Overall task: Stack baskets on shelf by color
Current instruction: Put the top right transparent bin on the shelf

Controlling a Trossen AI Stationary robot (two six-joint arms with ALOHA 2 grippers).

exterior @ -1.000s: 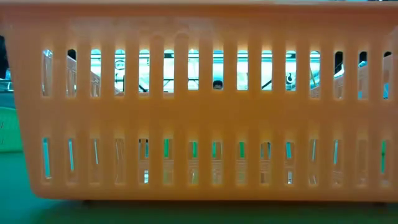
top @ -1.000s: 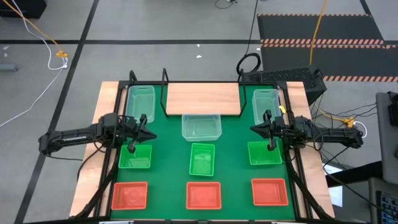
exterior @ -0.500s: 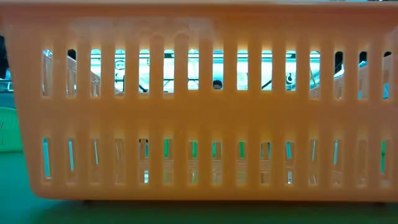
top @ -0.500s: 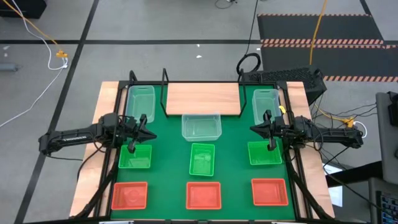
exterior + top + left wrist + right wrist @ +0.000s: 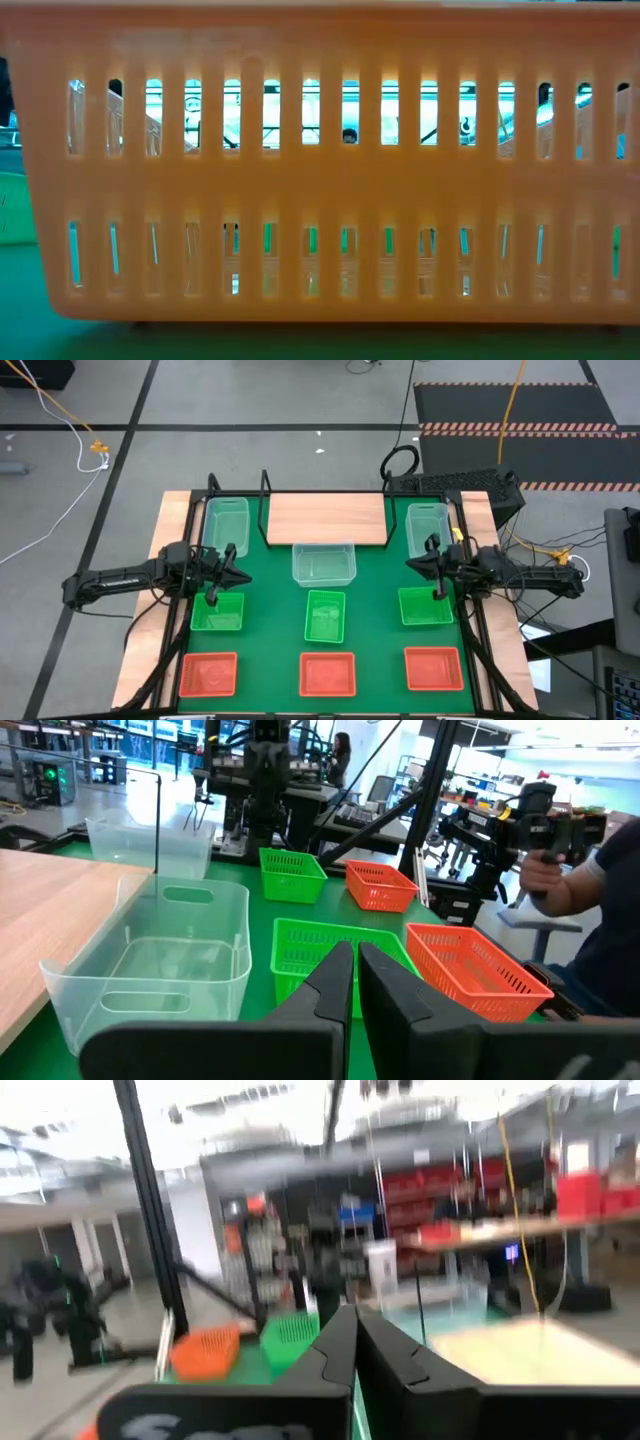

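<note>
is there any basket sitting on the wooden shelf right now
No. In the high view the shelf board is bare; the nearest clear basket lies on the green mat just in front of it.

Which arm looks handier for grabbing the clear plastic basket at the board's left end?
Left, probably. The left claw hangs shut over the green mat's left side, just in front of that clear plastic basket beside the light-brown wooden shelf. The right claw, also shut, hangs across the table.
</note>
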